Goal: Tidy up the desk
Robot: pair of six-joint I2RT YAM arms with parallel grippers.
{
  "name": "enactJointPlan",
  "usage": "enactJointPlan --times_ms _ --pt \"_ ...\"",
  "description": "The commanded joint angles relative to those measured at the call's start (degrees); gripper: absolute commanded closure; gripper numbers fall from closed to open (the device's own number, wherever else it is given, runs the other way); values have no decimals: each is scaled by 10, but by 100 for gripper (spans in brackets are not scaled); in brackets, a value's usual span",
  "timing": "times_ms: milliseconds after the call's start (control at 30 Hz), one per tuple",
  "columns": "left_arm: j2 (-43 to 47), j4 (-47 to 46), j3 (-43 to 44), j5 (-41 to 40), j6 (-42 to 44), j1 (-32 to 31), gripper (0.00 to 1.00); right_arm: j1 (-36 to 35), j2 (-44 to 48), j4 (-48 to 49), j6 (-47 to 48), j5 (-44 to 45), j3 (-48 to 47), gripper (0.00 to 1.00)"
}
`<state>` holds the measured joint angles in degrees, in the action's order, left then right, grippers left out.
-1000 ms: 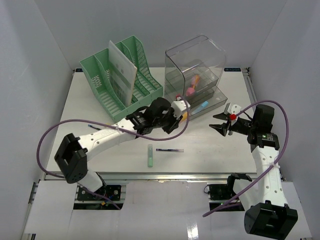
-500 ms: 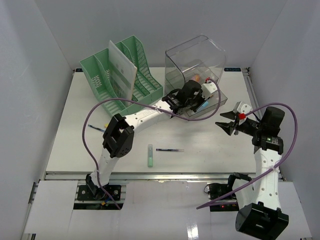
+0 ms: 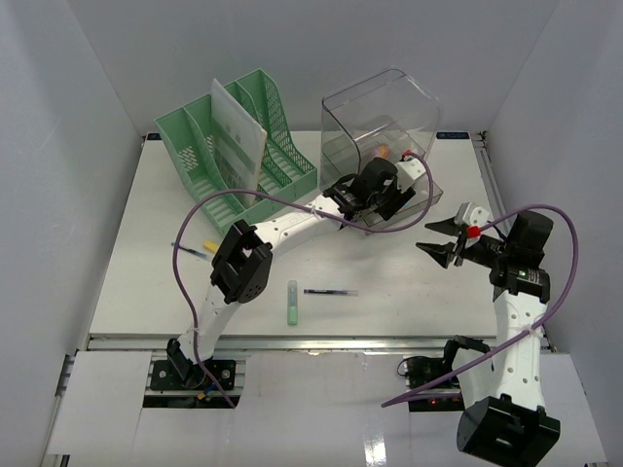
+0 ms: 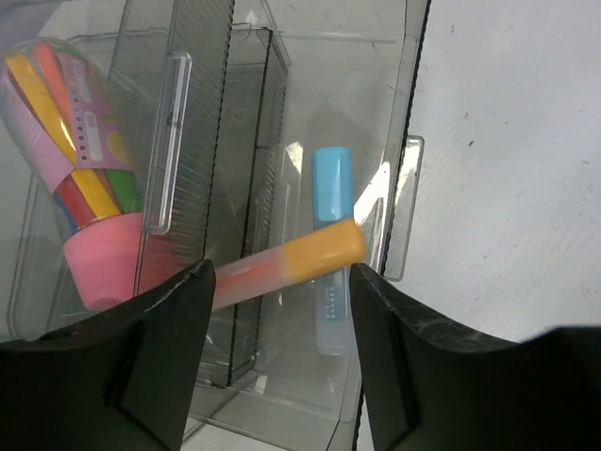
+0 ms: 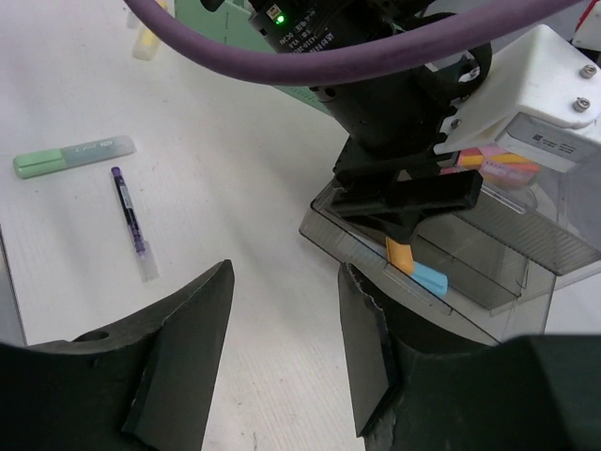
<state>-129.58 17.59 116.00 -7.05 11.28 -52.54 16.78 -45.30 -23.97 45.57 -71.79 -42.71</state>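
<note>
The white desk carries a clear plastic drawer box at the back. My left gripper hangs over its open lower drawer with jaws wide apart. An orange highlighter lies tilted just past the fingertips, above a blue highlighter in the drawer. The orange highlighter also shows in the right wrist view. My right gripper is open and empty above the desk's right side. A green highlighter and a purple pen lie near the front.
A green slotted file rack with a white sheet stands at the back left. A pink-based tube of coloured markers sits in the upper drawer. A yellow item and a dark pen lie left of the arm.
My left arm carried the orange highlighter from mid-desk to the drawer box, and its jaws now stand open. My right gripper shifted slightly right and stayed open.
</note>
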Motion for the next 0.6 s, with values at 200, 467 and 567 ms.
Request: enactJointPlan --times_ms 200,467,567 --pt "250 0 -131 58 -74 -15 28 -15 3 -182 233 -86 -6 19" --pt "628 -38 -498 5 -157 -7 3 -270 -69 -262 313 104 -60 9" --pt "735 -20 -586 -22 -193 -1 2 -386 -106 -203 286 206 -54 8"
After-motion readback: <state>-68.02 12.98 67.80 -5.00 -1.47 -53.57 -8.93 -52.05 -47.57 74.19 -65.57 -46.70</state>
